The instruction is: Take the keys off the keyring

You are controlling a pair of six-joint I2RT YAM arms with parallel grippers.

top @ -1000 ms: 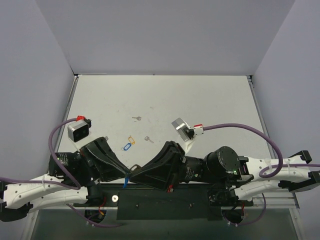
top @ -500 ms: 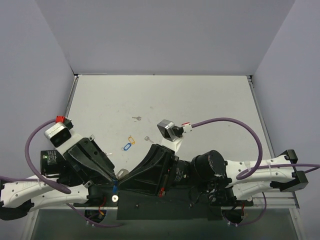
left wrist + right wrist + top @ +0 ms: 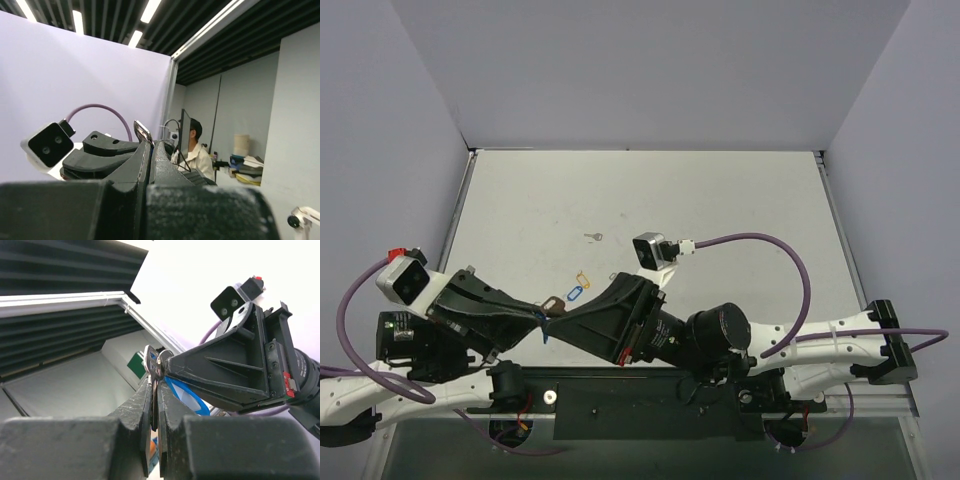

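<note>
Both grippers meet tip to tip over the table's near-left part. My left gripper (image 3: 540, 315) is shut on a silvery metal piece of the key bunch (image 3: 142, 132), which sticks up from its fingertips (image 3: 145, 150). My right gripper (image 3: 560, 312) is shut on a dark key (image 3: 156, 365) of the same bunch. A blue tag (image 3: 187, 395) hangs beside it and also shows in the top view (image 3: 542, 335). The ring itself is too small to make out. On the table lie a blue tag (image 3: 575, 292), a yellow tag (image 3: 583, 277) and a loose key (image 3: 592, 237).
The grey table (image 3: 720, 200) is walled by pale panels on three sides. The black base bar (image 3: 620, 400) runs along the near edge. Purple cables (image 3: 760, 240) loop over the right side. The right arm's body (image 3: 710, 335) lies low across the near middle.
Both grippers, still joined at the bunch, have moved left and away from the near edge, off the base bar and over the table. The left wrist has swung further left.
</note>
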